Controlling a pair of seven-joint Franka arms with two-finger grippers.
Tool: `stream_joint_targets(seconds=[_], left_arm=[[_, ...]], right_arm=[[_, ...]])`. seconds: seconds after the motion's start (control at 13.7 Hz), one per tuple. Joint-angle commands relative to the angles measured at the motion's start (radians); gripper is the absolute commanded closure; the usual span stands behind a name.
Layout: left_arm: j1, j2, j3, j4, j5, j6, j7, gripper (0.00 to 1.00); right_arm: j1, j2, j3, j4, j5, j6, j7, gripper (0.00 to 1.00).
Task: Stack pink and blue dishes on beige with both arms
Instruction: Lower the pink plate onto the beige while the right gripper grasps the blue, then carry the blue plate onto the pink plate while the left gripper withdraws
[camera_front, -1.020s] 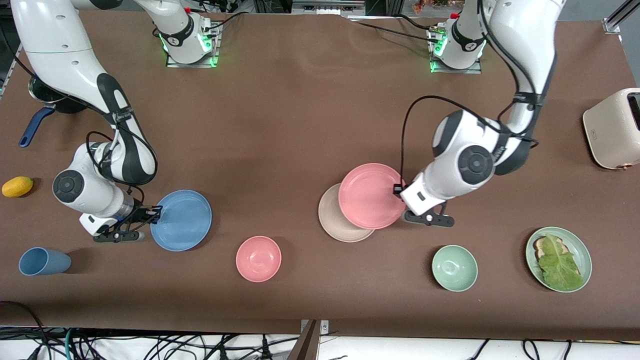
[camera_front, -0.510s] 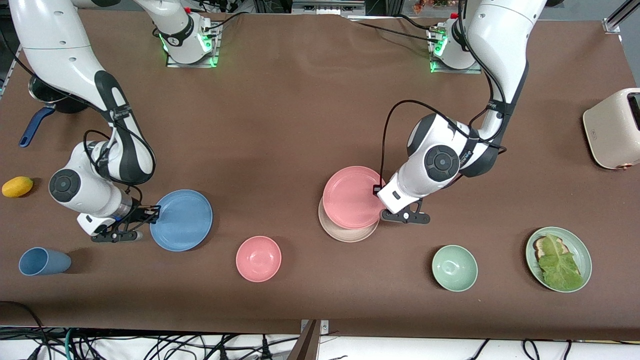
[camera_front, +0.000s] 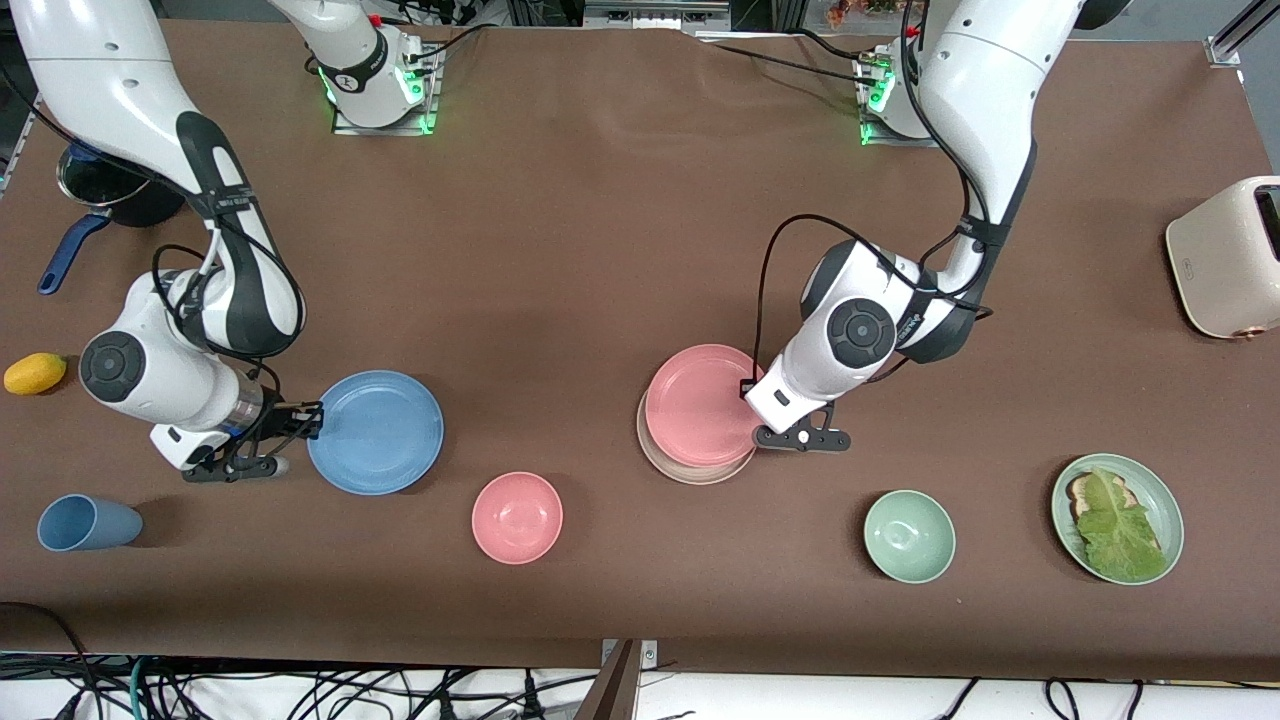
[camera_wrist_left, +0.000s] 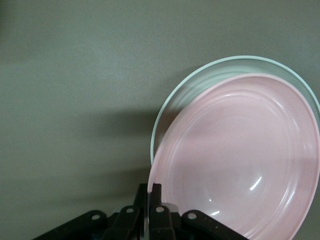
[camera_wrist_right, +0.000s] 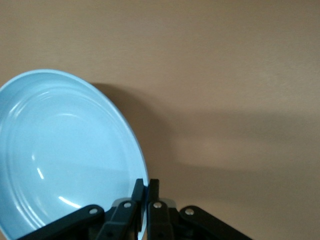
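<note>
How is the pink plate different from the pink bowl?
The pink plate is wide and flat, but the pink bowl is smaller and deeper. The plate is over the beige plate, while the bowl sits alone on the table, nearer the front camera. The left gripper has its jaws shut on the plate's rim; nothing holds the bowl. Both are round and about the same pink.

The brown table (camera_front: 600, 220) holds a beige plate (camera_front: 690, 470) near the middle. At its 9 o'clock are a pink bowl (camera_front: 517, 517), blue cup (camera_front: 88, 523) and lemon (camera_front: 35, 373); at 3 o'clock, a green bowl (camera_front: 909, 536) and toaster (camera_front: 1225, 258)
</note>
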Motion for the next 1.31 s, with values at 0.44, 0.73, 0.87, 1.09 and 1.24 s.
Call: stream_joint_targets(seconds=[0.44, 0.73, 0.87, 1.09, 1.24], left_arm=[[-0.017, 0.03, 0.011, 0.056, 0.028, 0.024, -0.039, 0.57], [-0.004, 0.01, 0.013, 0.062, 0.029, 0.006, -0.031, 0.2], [0.011, -0.023, 0.016, 0.086, 0.029, -0.08, -0.029, 0.0], [0.077, -0.082, 0.014, 0.134, 0.031, -0.255, 0.024, 0.0], [0.133, -0.12, 0.011, 0.137, 0.017, -0.318, 0.119, 0.0]], right_arm=[[0.005, -0.024, 0.147, 0.1, 0.031, -0.159, 0.224, 1.0], [0.086, -0.036, 0.15, 0.1, 0.032, -0.186, 0.34, 1.0], [0.16, -0.044, 0.149, 0.1, 0.023, -0.184, 0.483, 1.0], [0.244, -0.044, 0.149, 0.104, 0.021, -0.175, 0.635, 1.0], [0.31, -0.04, 0.149, 0.105, 0.02, -0.169, 0.739, 1.0]])
